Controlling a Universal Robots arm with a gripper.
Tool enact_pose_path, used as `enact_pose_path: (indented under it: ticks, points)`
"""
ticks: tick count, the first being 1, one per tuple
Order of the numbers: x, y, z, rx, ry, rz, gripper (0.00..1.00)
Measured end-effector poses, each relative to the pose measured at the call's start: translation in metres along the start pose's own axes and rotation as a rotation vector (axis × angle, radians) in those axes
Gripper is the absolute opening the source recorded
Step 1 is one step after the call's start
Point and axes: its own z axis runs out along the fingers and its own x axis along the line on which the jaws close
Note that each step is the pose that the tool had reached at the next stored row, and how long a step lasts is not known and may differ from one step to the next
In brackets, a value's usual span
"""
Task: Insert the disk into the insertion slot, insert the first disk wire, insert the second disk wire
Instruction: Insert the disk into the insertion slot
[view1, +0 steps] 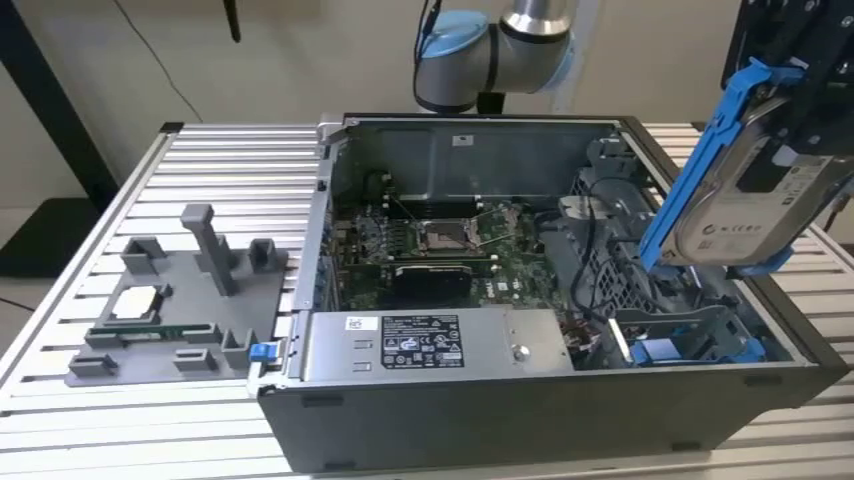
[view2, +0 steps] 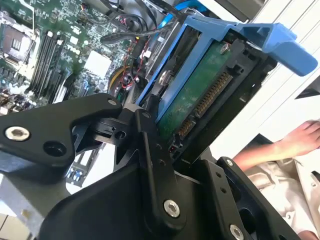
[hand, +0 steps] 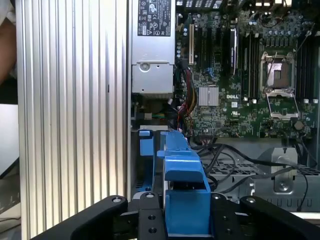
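My gripper (view1: 781, 140) is shut on the disk (view1: 747, 200), a silver-grey drive with a white label in a blue carrier frame. It hangs tilted above the open computer case (view1: 534, 420), over the side at the exterior view's right. The second wrist view looks at the disk's green board and connectors (view2: 200, 100) between the black fingers (view2: 150, 150). The insertion slot (view1: 681, 340), a dark bay with blue plastic parts, lies below the disk at the case's near corner, and its blue parts (hand: 146, 150) sit just beyond the carrier (hand: 182, 175). Black cables (hand: 225, 155) run over the perforated cage beside the slot.
The case also holds a motherboard (view1: 427, 240) and a grey power-supply box (view1: 427, 345) along its near wall. A grey fixture (view1: 174, 300) with small parts stands on the slatted table (view1: 214, 160) at the exterior view's left. A person's hand (view2: 300, 140) is at the edge of the second wrist view.
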Motion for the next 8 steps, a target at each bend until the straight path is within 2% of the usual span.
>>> enact_pose_path:
  ticks: [8]
  points:
    - [0.0000,-0.0001,0.0025,0.0000,0.0000,0.000,0.00]
